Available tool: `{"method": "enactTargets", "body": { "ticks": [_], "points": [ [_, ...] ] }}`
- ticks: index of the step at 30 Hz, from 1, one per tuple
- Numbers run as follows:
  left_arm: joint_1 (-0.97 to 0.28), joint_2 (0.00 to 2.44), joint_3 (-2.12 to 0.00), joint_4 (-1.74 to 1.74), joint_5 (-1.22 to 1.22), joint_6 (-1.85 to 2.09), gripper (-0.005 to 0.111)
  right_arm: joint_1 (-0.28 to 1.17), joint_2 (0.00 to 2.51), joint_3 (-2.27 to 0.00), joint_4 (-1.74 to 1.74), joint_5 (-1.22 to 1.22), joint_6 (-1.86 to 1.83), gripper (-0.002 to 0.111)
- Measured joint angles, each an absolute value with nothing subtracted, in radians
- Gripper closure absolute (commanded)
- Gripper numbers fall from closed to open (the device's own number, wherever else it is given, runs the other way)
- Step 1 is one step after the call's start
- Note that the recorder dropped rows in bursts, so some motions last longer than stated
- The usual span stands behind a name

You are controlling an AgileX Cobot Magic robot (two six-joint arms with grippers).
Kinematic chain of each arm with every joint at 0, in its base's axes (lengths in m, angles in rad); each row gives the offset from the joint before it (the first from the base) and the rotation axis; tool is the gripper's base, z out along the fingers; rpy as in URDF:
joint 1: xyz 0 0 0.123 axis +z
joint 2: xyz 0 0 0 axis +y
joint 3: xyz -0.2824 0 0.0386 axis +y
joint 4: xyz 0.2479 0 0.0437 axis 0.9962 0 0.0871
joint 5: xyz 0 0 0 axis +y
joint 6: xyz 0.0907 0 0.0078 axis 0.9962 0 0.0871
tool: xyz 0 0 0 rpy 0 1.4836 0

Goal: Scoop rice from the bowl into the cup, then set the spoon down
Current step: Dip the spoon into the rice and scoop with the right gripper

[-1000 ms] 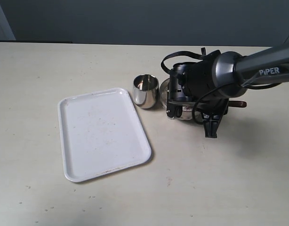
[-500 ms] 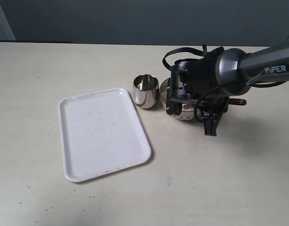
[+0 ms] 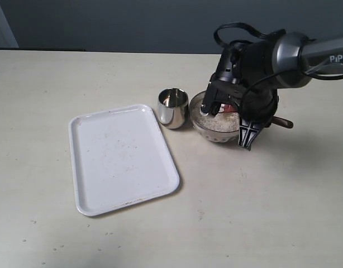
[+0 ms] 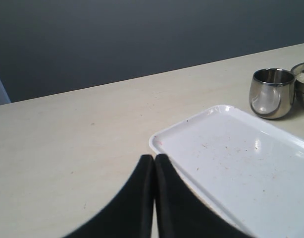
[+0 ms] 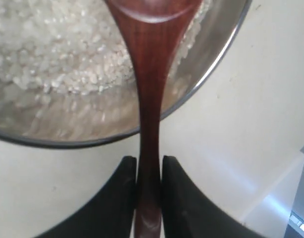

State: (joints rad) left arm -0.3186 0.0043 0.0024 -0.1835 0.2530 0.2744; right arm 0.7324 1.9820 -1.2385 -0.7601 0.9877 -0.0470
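Right gripper (image 5: 148, 168) lifted, uncovering clear faceted glass bowl (image 3: 214, 133) of white rice (image 3: 219, 120), right of centre; clamped on dark red-brown wooden spoon (image 5: 151, 74). Shiny steel cup (image 3: 172, 108) just left. Left gripper (image 4: 154, 163) fingers together.

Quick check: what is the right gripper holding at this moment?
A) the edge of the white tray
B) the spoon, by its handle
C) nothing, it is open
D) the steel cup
B: the right wrist view shows the right gripper shut on the handle of the spoon, whose scoop end is over the rice in the bowl.
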Motion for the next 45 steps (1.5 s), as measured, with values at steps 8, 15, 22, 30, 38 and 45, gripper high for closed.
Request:
{"method": "enactTargets", "body": {
  "ticks": [8,15,22,30,38,45],
  "points": [
    [-0.319,0.004,0.002,-0.184,0.253,0.274,0.106,0.728,1.982,-1.247,-0.638,0.962,-0.161,0.109],
    [-0.319,0.004,0.002,-0.184,0.253,0.274,0.106,0.713,1.978,-1.247,-0.6,0.956,-0.173,0.109],
    [-0.319,0.004,0.002,-0.184,0.253,0.274,0.106,0.712,1.966,-1.247,-0.569,0.947,-0.176,0.109],
    [-0.319,0.004,0.002,-0.184,0.253,0.274,0.106,0.712,1.95,-1.322,-0.522,0.957,-0.202,0.109],
    [-0.319,0.004,0.002,-0.184,0.253,0.274,0.106,0.712,1.95,-1.389,-0.485,0.966,-0.227,0.109],
    [-0.319,0.004,0.002,-0.184,0.253,0.274,0.106,0.712,1.95,-1.396,-0.48,0.943,-0.227,0.109]
  ]
}}
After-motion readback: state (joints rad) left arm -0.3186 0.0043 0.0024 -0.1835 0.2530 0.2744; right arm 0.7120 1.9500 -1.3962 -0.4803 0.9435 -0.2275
